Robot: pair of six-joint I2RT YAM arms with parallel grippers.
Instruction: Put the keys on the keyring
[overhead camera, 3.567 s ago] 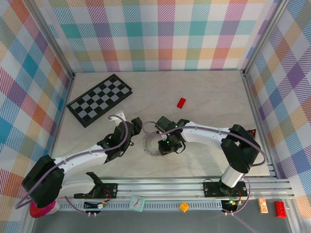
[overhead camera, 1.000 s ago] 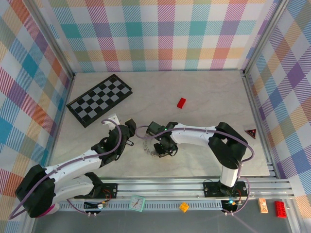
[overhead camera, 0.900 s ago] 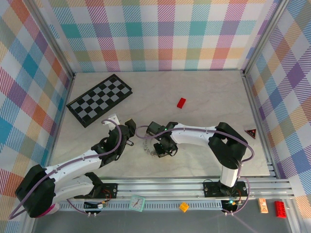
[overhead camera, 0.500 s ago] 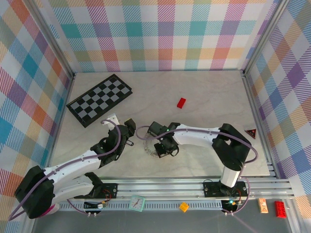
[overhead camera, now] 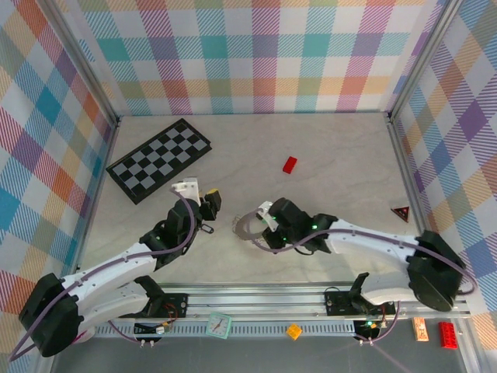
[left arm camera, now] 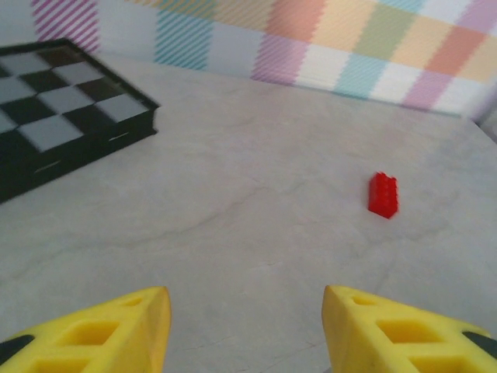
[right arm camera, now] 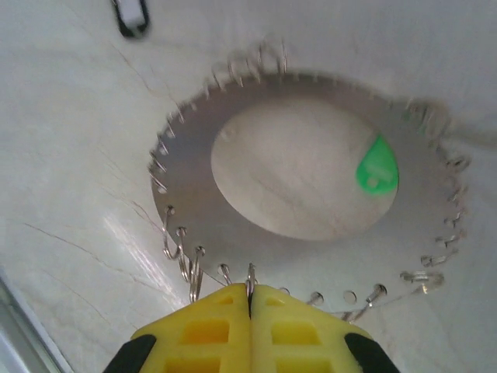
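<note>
The keyring (right arm camera: 186, 202) is a flat silvery ring with small wire loops all round its rim, held up off the table (overhead camera: 247, 227). My right gripper (right arm camera: 250, 294) is shut on one wire loop at its near rim; from above it (overhead camera: 262, 222) sits at the ring's right side. A key's green head (right arm camera: 377, 169) lies on the ring's right part. A black key head (right arm camera: 132, 19) lies on the table beyond the ring. My left gripper (left arm camera: 246, 299) is open over bare table, left of the ring (overhead camera: 208, 200), with nothing between its fingers.
A small red block (overhead camera: 290, 164) lies farther back, also ahead of the left gripper (left arm camera: 383, 194). The black-and-grey chequerboard (overhead camera: 159, 159) lies at the back left. Metal rails (overhead camera: 311, 299) run along the near edge, and chequered walls enclose the table.
My right gripper has risen a little and shut on the keyring's loop. The ring has been lifted off the table. My left gripper has risen a little and narrowed.
</note>
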